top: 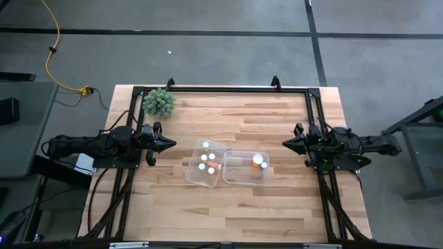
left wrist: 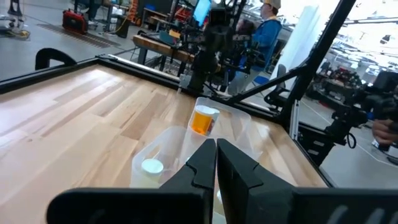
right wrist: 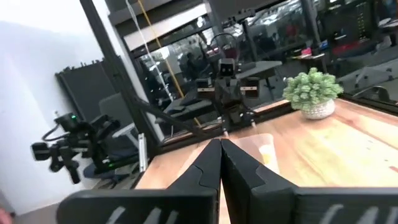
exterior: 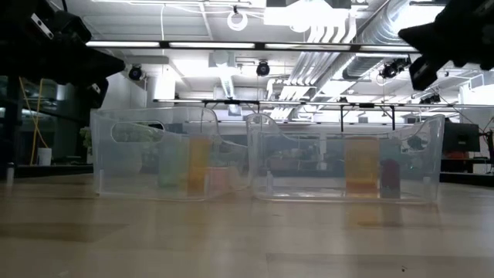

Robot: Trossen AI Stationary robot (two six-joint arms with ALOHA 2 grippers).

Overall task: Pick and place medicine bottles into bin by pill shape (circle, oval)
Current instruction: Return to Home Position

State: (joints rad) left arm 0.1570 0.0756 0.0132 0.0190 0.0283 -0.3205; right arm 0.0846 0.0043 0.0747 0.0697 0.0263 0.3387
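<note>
From above, white-capped medicine bottles (top: pixel 207 164) are sitting in the left bin (top: pixel 194 178), one orange bottle (top: pixel 258 161) in the right bin (top: pixel 239 180). The left gripper (top: pixel 172 144) and right gripper (top: pixel 286 144) are hovering either side, both clenched, empty. Low down, orange bodies (exterior: pixel 198 166) are glowing through clear walls. Both wrist views are showing fingers (left wrist: pixel 202 167) pinched together.
</note>
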